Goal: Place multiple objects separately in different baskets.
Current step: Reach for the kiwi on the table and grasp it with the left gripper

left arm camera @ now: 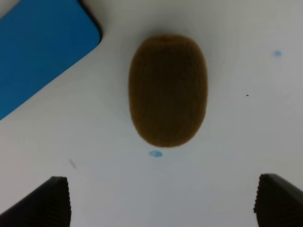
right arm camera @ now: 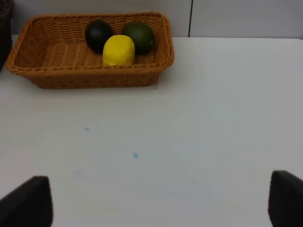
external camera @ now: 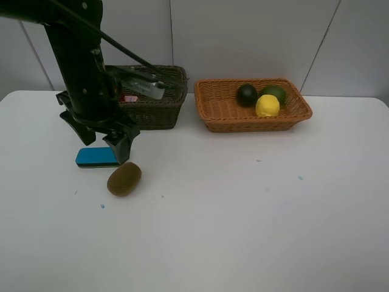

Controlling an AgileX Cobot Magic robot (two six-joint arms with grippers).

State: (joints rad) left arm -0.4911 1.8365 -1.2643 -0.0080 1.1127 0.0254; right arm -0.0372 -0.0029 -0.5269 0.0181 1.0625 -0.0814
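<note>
The left gripper (left arm camera: pixel 163 203) hangs wide open, holding nothing — the brown kiwi (left arm camera: pixel 168 90) lies just ahead, centred between its fingers (left arm camera: pixel 47 203) (blue eraser block (left arm camera: pixel 38 52) beside it, not touching).

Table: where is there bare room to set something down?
Free: the wide stretch of table in front of the orange basket, right of the kiwi. Crowded: far left, where eraser, kiwi, left hand and dark basket cluster.
</note>
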